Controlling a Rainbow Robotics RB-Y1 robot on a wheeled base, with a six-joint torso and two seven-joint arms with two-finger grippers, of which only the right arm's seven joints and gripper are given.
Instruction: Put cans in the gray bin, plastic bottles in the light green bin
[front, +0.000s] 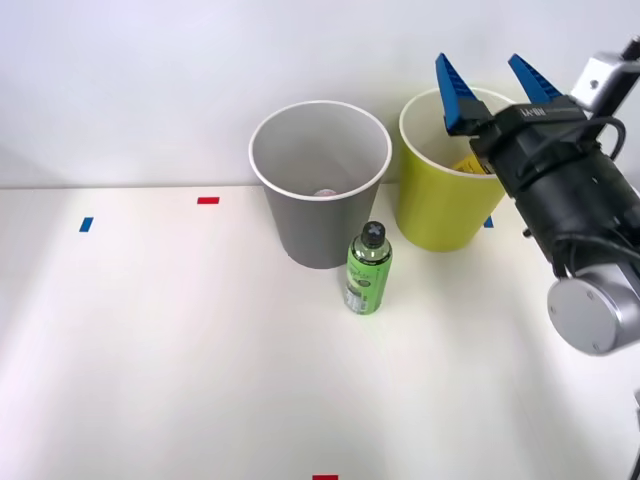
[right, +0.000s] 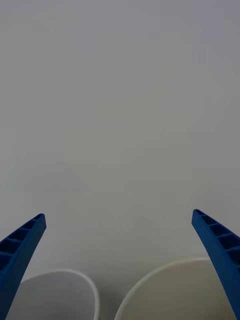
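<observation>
— While we are reading the table from its left side, we are passing a blue tape mark (front: 86, 225) and a red tape mark (front: 208, 200) before reaching the gray bin (front: 320, 185), which is standing upright with something small and pale lying at its bottom. What is sitting in front of it?

— A green bottle (front: 368, 270) with a black cap, upright, just beside the gray bin's base and slightly toward the light green bin (front: 445, 200). Inside that bin we are seeing a bit of yellow (front: 470, 163), possibly a plastic bottle already dropped, though we cannot be sure.

— And the right gripper (front: 490, 82)?

— It is hanging over the light green bin's mouth, fingers spread wide and carrying nothing, tips pointing up and away toward the wall, the arm reaching in from the right.

— So which step are we judging this to be?

— We are taking it for the moment after a drop, with the green bottle next. That is calling for tipping the wrist down, swinging left and lowering the open fingers around the bottle without knocking the gray bin.
</observation>
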